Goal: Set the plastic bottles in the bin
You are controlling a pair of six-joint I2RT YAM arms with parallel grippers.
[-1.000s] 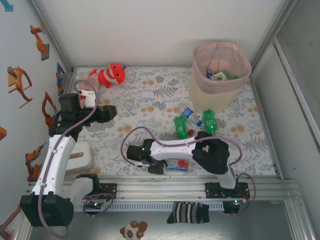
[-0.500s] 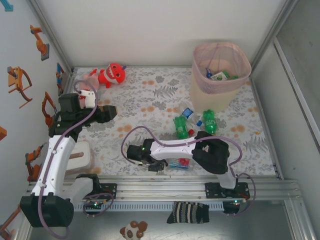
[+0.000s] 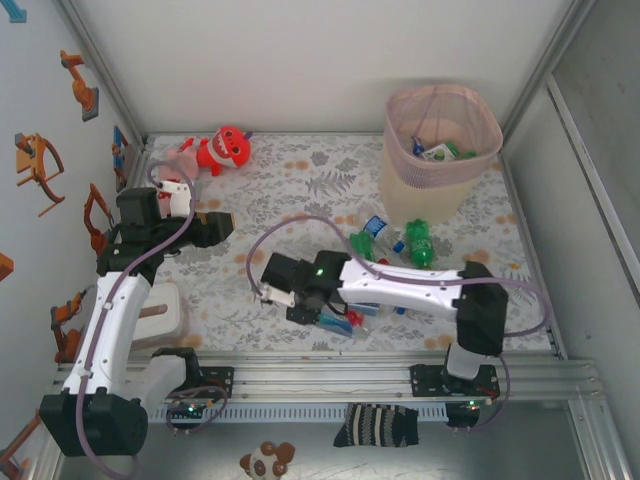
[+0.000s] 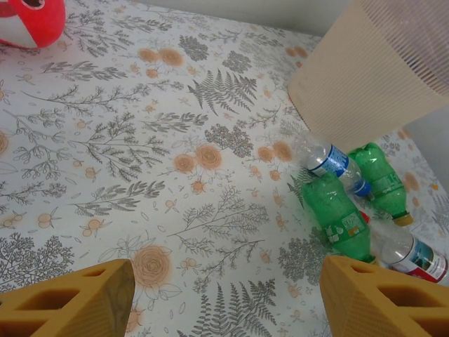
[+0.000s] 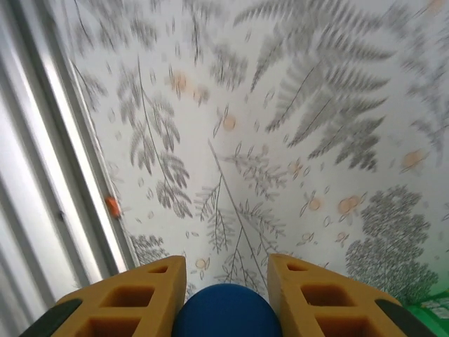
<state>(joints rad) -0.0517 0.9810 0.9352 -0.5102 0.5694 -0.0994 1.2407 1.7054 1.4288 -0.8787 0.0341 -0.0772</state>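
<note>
In the top view's lower middle, the right gripper [image 5: 226, 272] pinched narrowly on a small blue-capped plastic bottle [image 5: 226, 312], while the left gripper [image 4: 226, 281] hung wide and empty at left, and 2 green plastic bottles [image 4: 337, 210] lay just below the tall pink-mesh, cream-bodied bin [image 3: 442, 150] at upper right.

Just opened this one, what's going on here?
The right gripper is closed on the cap of a blue-capped bottle near the front edge of the table, low over the flowered cloth. The left gripper hangs open and empty over the left side. A few bottles lie in the bin. Several others, among them two green bottles, lie on the cloth just in front of it.
</note>
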